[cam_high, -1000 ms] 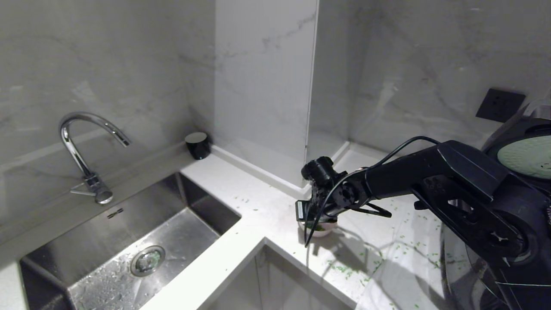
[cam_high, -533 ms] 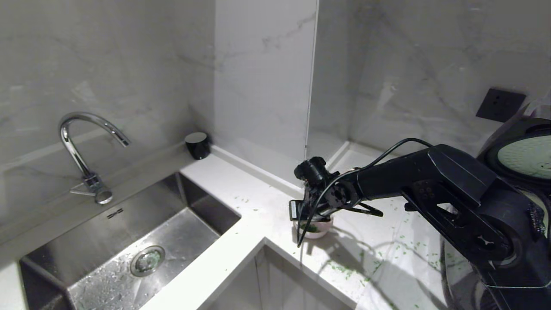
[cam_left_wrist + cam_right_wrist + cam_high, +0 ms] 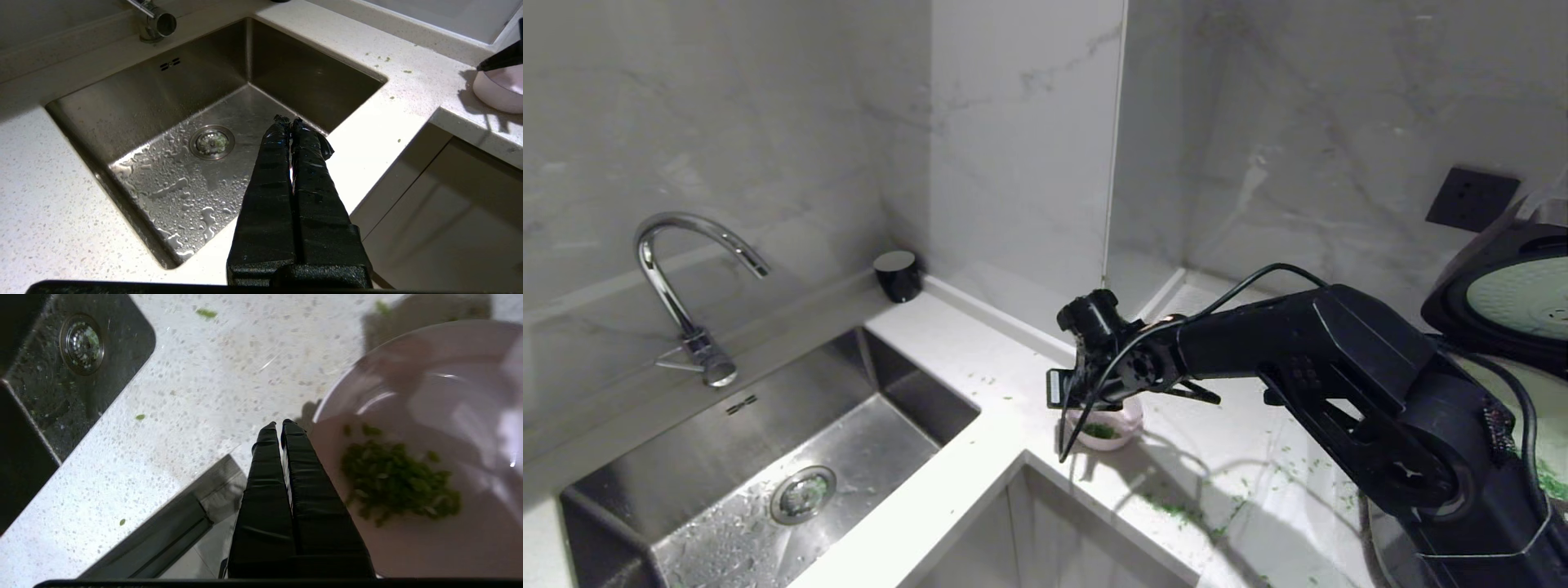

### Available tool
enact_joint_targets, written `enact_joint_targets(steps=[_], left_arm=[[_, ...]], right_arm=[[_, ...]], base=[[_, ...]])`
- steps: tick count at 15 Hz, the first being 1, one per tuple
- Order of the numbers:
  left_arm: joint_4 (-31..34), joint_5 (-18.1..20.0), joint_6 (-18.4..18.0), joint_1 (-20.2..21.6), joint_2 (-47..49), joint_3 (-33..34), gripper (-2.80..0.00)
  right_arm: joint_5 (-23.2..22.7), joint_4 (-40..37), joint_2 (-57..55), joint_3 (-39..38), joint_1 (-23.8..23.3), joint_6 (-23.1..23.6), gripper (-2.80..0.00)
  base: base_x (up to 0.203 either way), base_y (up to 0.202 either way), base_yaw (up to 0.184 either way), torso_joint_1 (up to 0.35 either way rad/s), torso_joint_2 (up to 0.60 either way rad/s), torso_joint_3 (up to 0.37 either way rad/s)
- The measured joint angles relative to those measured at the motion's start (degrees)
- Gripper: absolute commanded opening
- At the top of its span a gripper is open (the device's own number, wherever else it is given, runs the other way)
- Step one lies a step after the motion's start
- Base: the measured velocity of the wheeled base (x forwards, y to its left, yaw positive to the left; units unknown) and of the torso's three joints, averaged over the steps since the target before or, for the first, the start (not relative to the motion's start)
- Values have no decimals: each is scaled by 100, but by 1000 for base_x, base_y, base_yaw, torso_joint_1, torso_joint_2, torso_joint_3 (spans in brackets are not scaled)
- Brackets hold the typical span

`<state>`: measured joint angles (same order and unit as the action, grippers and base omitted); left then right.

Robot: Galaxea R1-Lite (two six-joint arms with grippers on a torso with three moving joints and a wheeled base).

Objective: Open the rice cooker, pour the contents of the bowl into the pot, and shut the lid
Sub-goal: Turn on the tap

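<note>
The small pale pink bowl [image 3: 1104, 425] [image 3: 412, 428] is low at the counter's inner corner and holds a little heap of green bits [image 3: 398, 484]. My right gripper [image 3: 278, 424] reaches down from the long black arm [image 3: 1258, 343]. It is shut and empty at the bowl's rim. The bowl rests on the counter. At the far right the rice cooker stands with its lid [image 3: 1515, 294] raised, silvery plate facing me. The arm hides most of the pot. My left gripper [image 3: 290, 120] hangs shut and empty over the sink's edge.
A wet steel sink [image 3: 768, 457] with a curved tap [image 3: 678, 278] fills the left. A small black cup [image 3: 898, 275] stands at the back wall. Green bits are scattered on the white counter [image 3: 1241, 490]. A wall socket [image 3: 1470, 198] is at the right.
My right arm has stretched to the left and slightly up, and the bowl has shifted left with it. The left arm has stayed still.
</note>
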<state>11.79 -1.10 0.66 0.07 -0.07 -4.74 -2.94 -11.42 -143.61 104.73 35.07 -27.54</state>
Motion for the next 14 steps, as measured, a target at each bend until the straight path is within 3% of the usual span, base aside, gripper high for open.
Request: enact_joint_targets(steps=[4,10,14], left_arm=[[2,-2,0,0,0,0,-280],[2,-2,1,0,0,0,-280],[2,0,2,0,0,0,-280]], right_arm=[[38,-43,16,63,71,-57,-280],[373,-602,346,-153,-343,-43,-280],[371,-660,203,-230,-310,-11,-280]], base=[[0,0,0,0,0,0],[0,0,0,0,0,0],[0,0,0,0,0,0]])
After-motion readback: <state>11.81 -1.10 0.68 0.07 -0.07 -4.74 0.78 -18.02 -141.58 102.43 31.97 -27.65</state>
